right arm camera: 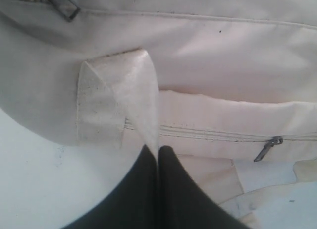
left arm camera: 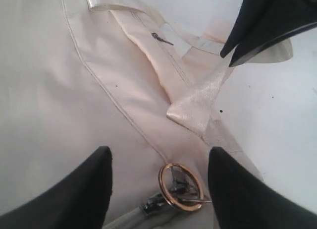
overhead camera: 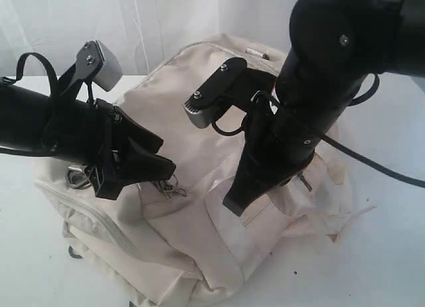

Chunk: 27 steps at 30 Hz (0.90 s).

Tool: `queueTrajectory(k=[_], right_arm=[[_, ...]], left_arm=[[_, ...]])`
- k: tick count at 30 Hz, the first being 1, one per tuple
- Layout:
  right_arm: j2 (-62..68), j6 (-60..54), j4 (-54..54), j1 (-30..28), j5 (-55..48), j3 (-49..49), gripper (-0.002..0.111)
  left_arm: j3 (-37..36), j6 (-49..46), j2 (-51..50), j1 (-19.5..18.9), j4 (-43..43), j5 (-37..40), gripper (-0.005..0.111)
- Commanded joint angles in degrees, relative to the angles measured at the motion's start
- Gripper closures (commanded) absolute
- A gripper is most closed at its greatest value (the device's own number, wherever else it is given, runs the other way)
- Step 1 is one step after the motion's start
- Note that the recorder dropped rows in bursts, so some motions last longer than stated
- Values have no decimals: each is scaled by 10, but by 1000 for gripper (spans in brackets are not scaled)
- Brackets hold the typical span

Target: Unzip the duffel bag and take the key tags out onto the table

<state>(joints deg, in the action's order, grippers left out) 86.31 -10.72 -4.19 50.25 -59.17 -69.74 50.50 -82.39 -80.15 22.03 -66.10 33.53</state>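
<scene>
Exterior view: cream duffel bag (overhead camera: 199, 254) lies on its side on the white table (overhead camera: 388, 254), with both arms over it. Left gripper (left arm camera: 159, 152): jaws spread wide, nothing between them. It hovers just above a gold metal ring (left arm camera: 181, 187) and the zipper pull (left arm camera: 154, 204) attached beside it on the bag's seam. Right gripper (right arm camera: 158, 148): fingers pressed together, pinching the edge of a webbing strap (right arm camera: 119, 90), which rises off the fabric to the tips. A side-pocket zipper tab (right arm camera: 267, 148) lies flat near that strap.
</scene>
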Motion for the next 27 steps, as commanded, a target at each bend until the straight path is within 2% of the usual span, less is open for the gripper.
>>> queueTrajectory(k=[1, 6, 16, 19, 24, 26, 27], right_arm=[[-18, 1, -6, -1, 4, 1, 107], [-48, 1, -6, -1, 7, 1, 107], [-68, 6, -6, -1, 17, 4, 107], [-68, 6, -6, -1, 18, 6, 107], [-68, 6, -8, -1, 25, 12, 107], [-68, 6, -7, -1, 27, 12, 107], [-68, 6, -7, -1, 27, 12, 107]], left_arm=[[-4, -15, -3, 4, -5, 6, 46], [-4, -48, -8, 4, -11, 6, 46], [-3, -48, -33, 4, -40, 6, 49], [-2, -48, -32, 4, -40, 8, 62], [19, -48, -32, 4, -37, 46, 97], [27, -48, -32, 4, -30, 69, 107], [31, -46, -32, 4, -26, 81, 107]])
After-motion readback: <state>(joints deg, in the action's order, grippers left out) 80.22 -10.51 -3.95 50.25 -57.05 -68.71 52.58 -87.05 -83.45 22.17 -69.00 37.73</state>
